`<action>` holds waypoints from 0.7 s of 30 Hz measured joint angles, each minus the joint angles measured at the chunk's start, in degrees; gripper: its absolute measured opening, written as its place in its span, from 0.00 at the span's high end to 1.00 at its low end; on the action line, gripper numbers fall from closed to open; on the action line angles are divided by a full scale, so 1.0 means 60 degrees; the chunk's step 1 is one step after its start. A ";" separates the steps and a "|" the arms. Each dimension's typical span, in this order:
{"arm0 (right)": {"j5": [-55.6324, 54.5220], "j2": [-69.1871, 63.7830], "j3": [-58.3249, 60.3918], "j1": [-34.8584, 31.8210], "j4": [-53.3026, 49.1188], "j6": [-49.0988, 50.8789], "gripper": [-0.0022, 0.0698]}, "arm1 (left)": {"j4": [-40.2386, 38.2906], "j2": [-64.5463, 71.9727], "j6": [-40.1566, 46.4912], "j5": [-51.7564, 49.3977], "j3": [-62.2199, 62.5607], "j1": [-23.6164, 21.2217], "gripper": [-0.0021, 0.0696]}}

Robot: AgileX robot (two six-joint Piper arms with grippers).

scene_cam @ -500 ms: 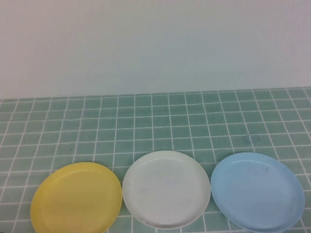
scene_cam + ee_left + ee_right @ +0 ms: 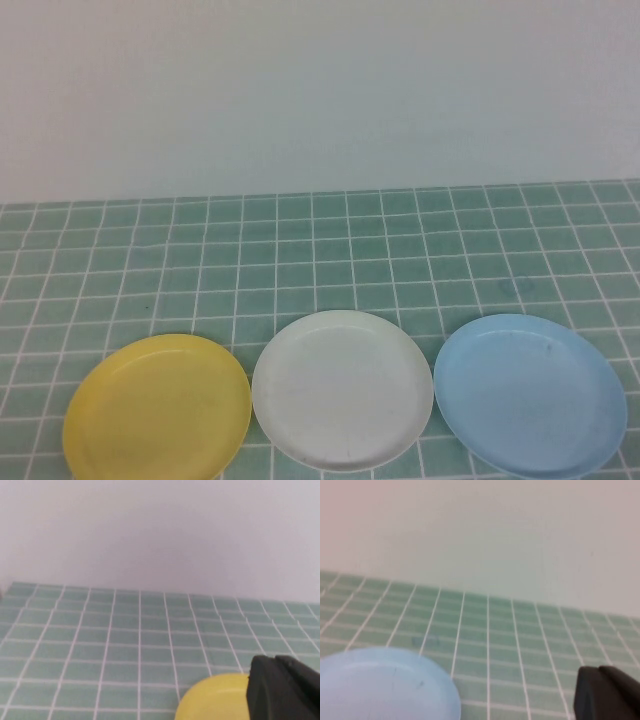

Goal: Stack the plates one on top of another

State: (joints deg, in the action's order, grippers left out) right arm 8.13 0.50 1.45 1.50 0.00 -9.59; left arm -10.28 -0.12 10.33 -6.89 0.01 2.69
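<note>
three round shallow plates are lying in a row along the near edge of a green tiled table (image 2: pixel 330 240), each flat on the surface and none stacked on another. the yellow plate (image 2: pixel 157 410) is sitting on the robot's left, the white plate (image 2: pixel 342 390) is sitting in the middle, and the light blue plate (image 2: pixel 531 395) is sitting on the robot's right. the yellow and white rims are lying just beside each other, almost touching, and the white and blue rims are lying just beside each other too. all three plates are showing empty, low-rimmed insides.

neither arm is reaching into the overhead view. in the left wrist view, the left gripper (image 2: pixel 282 690) is showing as a dark shape at the frame's corner, clenched shut and holding nothing, hovering at the near side of the yellow plate (image 2: pixel 212 700). in the right wrist view, the right gripper (image 2: pixel 606 692) is showing the same way, closed tight and empty, with the light blue plate (image 2: pixel 385 685) lying near it but apart from it.

beyond the plates, the bare tiles with white grout lines are running back to a plain pale wall (image 2: pixel 320 90), which is filling the far half of the scene.
</note>
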 joint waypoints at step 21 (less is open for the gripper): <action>-0.1530 0.0000 0.0000 0.0000 0.0000 0.0000 0.97 | 0.0041 0.0000 0.0014 0.1149 0.0000 0.0000 0.97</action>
State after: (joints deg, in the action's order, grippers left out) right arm -1.05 0.50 1.45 1.50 0.00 -9.59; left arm -10.03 -0.12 10.41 0.00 0.01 2.69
